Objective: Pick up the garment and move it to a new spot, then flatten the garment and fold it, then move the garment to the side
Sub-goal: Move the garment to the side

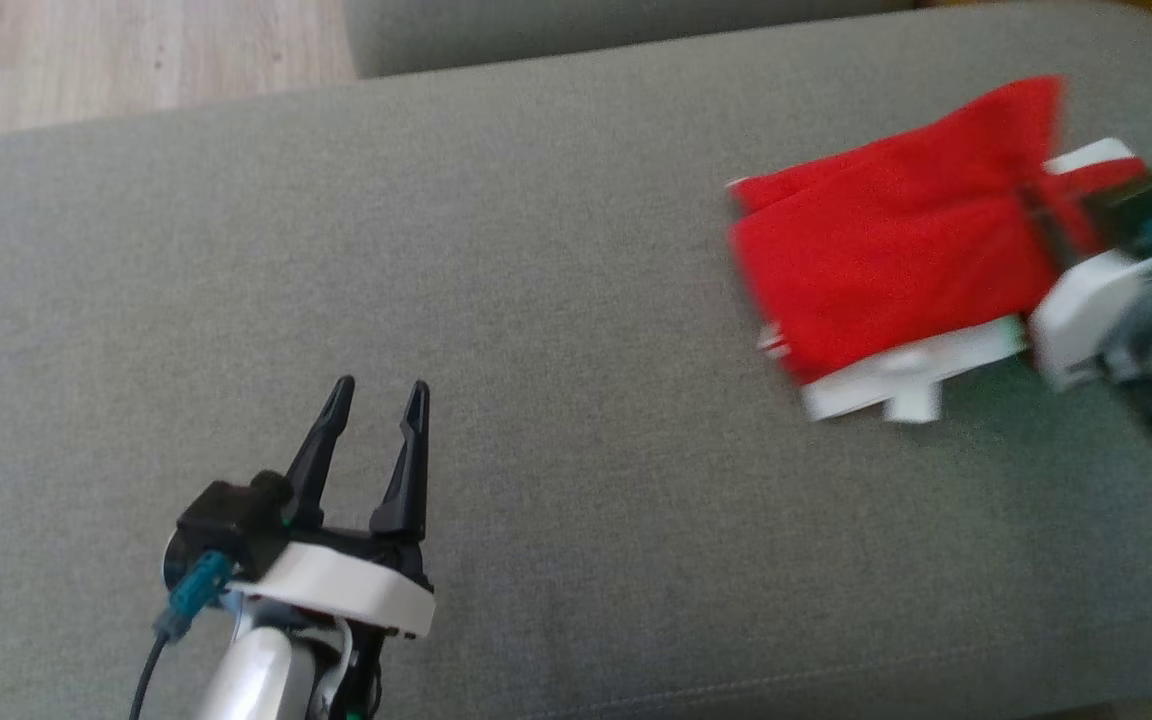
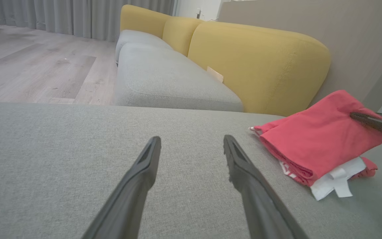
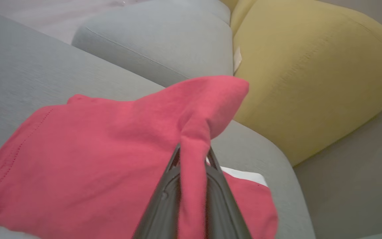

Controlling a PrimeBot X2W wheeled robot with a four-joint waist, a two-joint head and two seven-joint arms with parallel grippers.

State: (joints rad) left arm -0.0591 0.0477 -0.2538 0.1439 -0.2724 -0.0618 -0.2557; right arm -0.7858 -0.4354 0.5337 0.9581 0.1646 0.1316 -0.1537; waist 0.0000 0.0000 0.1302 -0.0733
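The right hand (image 3: pixel 193 152) is pinching the right end of the folded red garment (image 1: pixel 886 260), which is lying lengthwise on the grey seat (image 1: pixel 536 250) toward the spread left hand (image 1: pixel 376 395), well apart.

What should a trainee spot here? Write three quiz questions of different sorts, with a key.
1. What is the right hand shut on?
2. True or false: the left hand is shut.
3. Pick one. The garment is: A) spread flat, B) folded on the cushion, C) on the floor.

Key: 1. The garment; a fold of red cloth is pinched between its fingers. 2. False; it is open, with nothing between its fingers. 3. B.
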